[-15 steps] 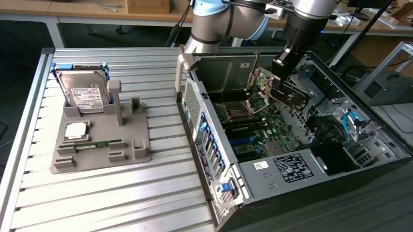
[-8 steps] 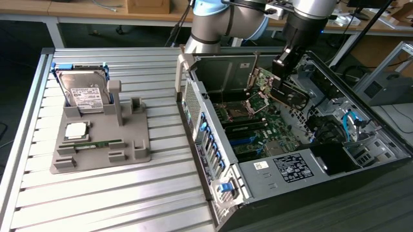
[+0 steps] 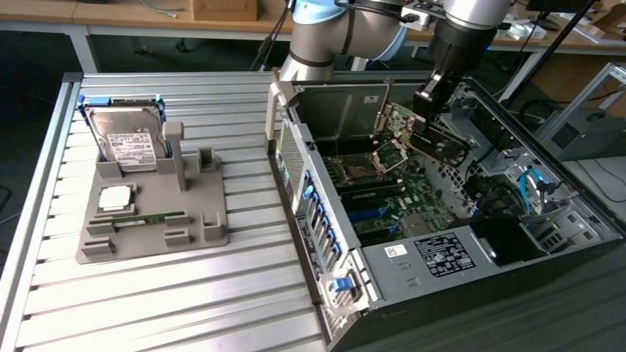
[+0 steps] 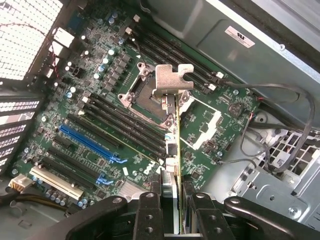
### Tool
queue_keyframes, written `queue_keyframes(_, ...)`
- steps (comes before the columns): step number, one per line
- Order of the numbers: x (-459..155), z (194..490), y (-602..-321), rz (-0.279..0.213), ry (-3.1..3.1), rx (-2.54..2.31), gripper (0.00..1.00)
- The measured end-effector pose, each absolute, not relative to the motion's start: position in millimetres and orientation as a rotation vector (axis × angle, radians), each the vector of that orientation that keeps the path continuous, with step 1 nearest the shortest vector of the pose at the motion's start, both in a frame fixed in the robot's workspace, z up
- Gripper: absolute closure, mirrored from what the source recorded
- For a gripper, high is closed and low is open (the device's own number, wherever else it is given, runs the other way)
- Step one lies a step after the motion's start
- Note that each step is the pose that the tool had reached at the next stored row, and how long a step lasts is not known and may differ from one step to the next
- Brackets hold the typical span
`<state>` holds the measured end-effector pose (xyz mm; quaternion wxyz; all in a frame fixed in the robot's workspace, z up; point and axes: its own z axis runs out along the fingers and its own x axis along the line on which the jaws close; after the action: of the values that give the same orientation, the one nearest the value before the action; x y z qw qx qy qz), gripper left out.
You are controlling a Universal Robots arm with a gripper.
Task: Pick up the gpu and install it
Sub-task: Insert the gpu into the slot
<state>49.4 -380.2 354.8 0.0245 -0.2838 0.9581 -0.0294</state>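
One gripper (image 4: 172, 202) has its two fingers (image 4: 149, 212) partly closed on the one gpu (image 4: 173, 145). The thin card is clamped edge-on between them, with its silvery bracket (image 4: 172, 80) at the far end. In the exterior view the card hangs inside the one open computer case (image 3: 338, 110), held above the green motherboard (image 4: 200, 150) near the processor socket. On the slatted table (image 3: 146, 308) at the exterior view's left, one gray tray (image 3: 201, 227) holds one hard drive (image 3: 127, 143), one processor chip (image 3: 116, 196) and one memory stick (image 3: 146, 218).
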Motion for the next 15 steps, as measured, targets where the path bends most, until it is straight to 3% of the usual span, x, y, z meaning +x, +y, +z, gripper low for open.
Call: queue_keyframes(15,49.4,354.6,-380.2,-0.088,2.929,-0.982,0.73)
